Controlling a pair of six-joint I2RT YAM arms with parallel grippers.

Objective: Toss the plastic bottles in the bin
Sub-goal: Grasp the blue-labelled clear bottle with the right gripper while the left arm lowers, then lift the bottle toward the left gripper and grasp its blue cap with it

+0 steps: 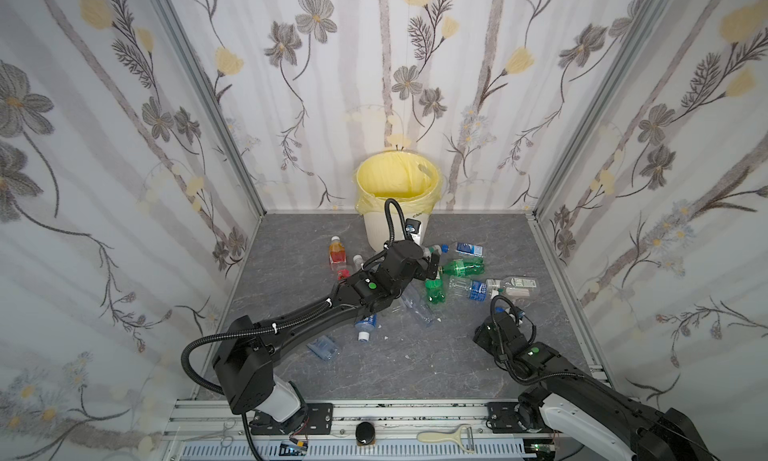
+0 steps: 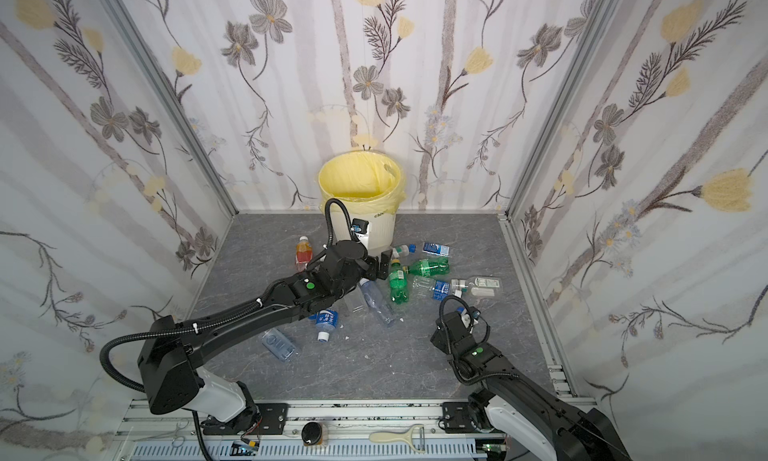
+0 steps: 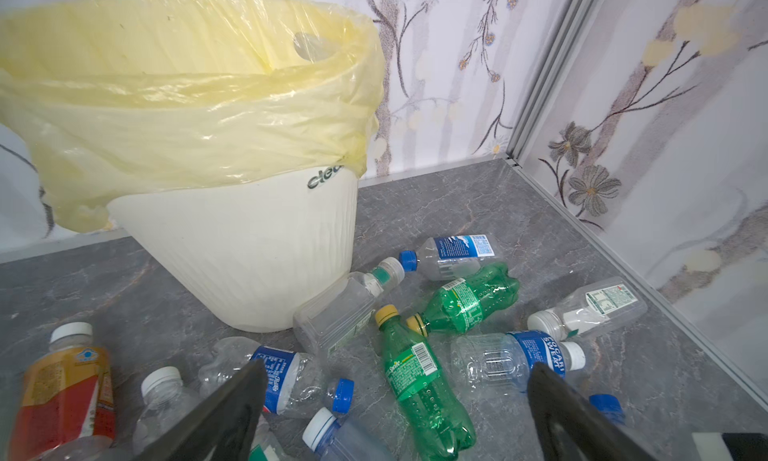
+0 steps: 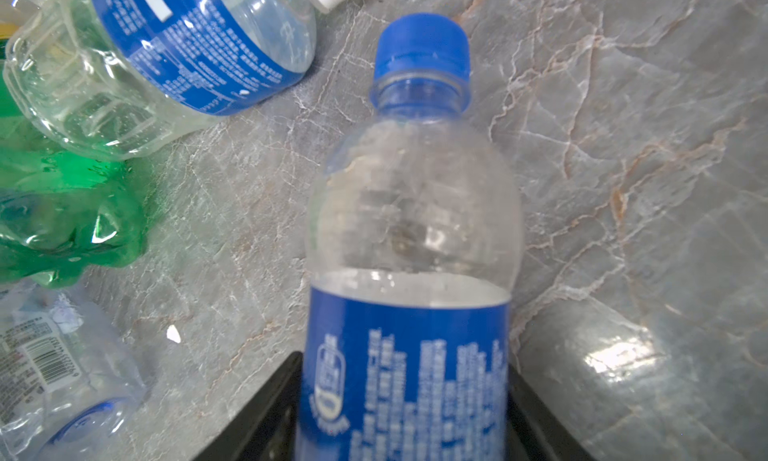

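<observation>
Plainly saw left gripper spread wide over Sprite bottle. Found right gripper flanking blue-capped bottle; could not tell whether pinched. Noted plastic bottles lying on grey table, at six o'clock from bin, itself at table's twelve o'clock edge.

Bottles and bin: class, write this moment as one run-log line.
left gripper: open, over loose bottles by bin | right gripper: closed on blue-label bottle | loose bottles: lying on table
</observation>
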